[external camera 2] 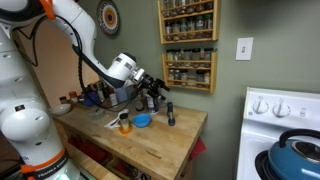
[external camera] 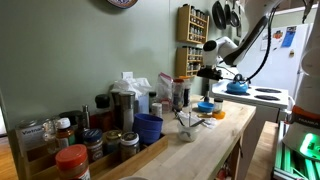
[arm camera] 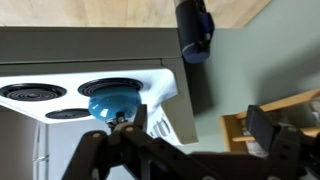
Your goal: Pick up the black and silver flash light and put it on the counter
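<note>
Black-and-silver flashlight stands upright on the butcher-block counter near the gripper, fingers spread and empty, suggesting placement is done and a clean retreat comes next.

the black flashlight stands upright on the pale wooden counter, near its edge

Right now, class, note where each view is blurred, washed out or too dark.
In an exterior view the jars nearest the lens are out of focus and the right edge is washed out; in an exterior view the flashlight is a dark shape with little detail; in the wrist view the gripper is a blurred silhouette, the kettle sharper.
</note>
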### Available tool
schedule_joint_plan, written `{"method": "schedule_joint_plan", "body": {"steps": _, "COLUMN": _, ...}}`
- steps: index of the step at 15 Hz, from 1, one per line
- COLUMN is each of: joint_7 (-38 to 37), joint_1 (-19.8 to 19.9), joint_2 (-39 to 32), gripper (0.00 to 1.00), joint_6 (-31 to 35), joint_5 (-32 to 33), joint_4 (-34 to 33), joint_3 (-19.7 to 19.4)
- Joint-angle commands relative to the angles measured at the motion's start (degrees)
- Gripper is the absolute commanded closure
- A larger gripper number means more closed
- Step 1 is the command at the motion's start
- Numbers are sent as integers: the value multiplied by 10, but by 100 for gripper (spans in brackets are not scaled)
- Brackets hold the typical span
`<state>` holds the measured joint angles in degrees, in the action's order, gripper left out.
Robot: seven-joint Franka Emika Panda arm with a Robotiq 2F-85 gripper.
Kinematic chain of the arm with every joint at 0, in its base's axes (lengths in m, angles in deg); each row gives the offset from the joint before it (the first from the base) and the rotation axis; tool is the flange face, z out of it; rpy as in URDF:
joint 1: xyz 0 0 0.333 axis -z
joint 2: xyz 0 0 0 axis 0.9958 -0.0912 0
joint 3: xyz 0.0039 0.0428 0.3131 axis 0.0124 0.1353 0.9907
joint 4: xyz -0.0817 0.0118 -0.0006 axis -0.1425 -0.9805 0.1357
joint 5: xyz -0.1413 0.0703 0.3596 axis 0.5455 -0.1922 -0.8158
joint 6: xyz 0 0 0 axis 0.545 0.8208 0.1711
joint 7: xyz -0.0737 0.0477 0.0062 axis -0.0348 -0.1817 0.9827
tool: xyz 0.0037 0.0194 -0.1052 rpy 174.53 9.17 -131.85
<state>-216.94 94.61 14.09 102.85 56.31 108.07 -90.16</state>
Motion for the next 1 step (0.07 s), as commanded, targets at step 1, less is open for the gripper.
{"method": "schedule_joint_plan", "body": {"steps": 1, "joint_7": 6, "joint_1": -17, "joint_2": 18, "gripper": 0, "joint_6": 3, "joint_5": -1, "joint_4": 11, "joint_3": -16}}
